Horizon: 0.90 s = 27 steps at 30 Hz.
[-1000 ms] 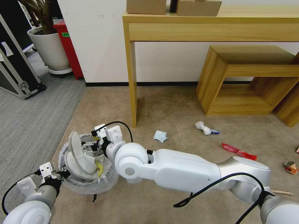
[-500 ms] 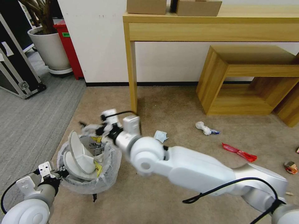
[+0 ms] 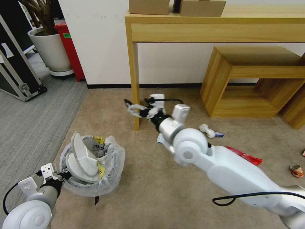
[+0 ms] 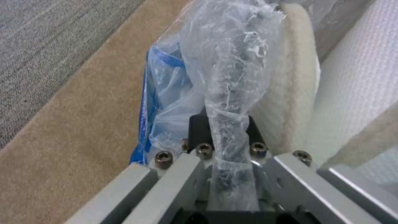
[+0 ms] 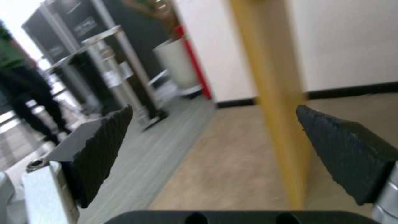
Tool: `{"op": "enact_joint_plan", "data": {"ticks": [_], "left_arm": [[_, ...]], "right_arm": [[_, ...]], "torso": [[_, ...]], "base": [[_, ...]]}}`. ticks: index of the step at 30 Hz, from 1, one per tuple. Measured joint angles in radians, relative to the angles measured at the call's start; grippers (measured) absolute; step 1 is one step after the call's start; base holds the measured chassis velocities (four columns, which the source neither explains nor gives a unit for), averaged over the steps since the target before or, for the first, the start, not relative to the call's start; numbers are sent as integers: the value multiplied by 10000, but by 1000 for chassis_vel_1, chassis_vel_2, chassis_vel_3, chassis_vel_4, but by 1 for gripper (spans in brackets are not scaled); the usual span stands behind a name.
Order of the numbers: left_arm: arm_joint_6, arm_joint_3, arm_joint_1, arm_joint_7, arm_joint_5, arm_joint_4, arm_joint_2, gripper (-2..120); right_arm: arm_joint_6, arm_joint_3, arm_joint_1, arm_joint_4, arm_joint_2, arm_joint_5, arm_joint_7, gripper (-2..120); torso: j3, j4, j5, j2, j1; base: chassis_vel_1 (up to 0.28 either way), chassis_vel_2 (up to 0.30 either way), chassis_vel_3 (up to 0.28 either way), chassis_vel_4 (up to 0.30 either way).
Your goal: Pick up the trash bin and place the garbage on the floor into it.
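Your left gripper (image 3: 62,175) is clamped on the bagged rim of the trash bin (image 3: 109,168), which sits low at your left with two white slippers (image 3: 83,157) inside. Right gripper (image 3: 131,107) is up beside the table leg (image 3: 135,92), fingers (image 5: 101,149) spread wide, nothing between them. Crumpled paper (image 3: 207,130) and red wrapper (image 3: 246,156) lie on the carpet (image 3: 159,197).

Table leg (image 3: 135,95) just beside right end effector (image 3: 129,107)
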<state>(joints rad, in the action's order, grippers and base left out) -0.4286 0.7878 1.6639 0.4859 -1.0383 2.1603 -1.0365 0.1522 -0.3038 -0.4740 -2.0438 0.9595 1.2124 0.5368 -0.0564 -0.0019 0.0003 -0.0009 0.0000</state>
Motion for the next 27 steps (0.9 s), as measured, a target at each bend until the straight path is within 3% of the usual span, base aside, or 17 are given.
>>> {"op": "enact_joint_plan", "data": {"ticks": [3, 5, 7, 9, 14, 19, 27], "left_arm": [[-4, 51, 9, 4, -71, 87, 19, 0], [-6, 52, 3, 5, -76, 103, 19, 0], [-17, 37, -31, 8, -86, 224, 17, 0], [-21, 29, -37, 8, -94, 244, 20, 0], [-29, 4, -75, 14, -135, 328, 101, 0], [-29, -5, -93, 14, -196, 374, 204, 0], [-29, -111, -129, -26, -117, 308, 196, 0]], "right_arm": [[78, 1229, -965, -48, -552, -630, 6, 100], [60, 1513, -1199, -24, -656, -792, -1, 100], [-148, 2689, -2234, 137, -981, -1336, -165, 100], [-214, 2971, -2511, 178, -1053, -1444, -225, 100], [-1257, 4873, -4870, 560, -1563, -2694, -1194, 100], [-2152, 5490, -6338, 908, -1521, -4147, -1681, 100], [-2708, 5694, -7361, 1475, -1030, -5487, -1535, 100]], "torso": [[0, -1, 1, 0, 0], [0, -1, 0, 0, 0], [0, -1, 0, 0, 0], [0, 0, 1, 0, 0], [1, -5, 1, 0, 0], [1, -3, -2, 0, 0], [1, -1, -3, 0, 0]], "base": [[0, 0, 0, 0], [0, 0, 0, 0], [0, 0, 0, 0], [0, 0, 0, 0], [0, 0, 0, 0], [0, 0, 0, 0], [0, 0, 0, 0]]}}
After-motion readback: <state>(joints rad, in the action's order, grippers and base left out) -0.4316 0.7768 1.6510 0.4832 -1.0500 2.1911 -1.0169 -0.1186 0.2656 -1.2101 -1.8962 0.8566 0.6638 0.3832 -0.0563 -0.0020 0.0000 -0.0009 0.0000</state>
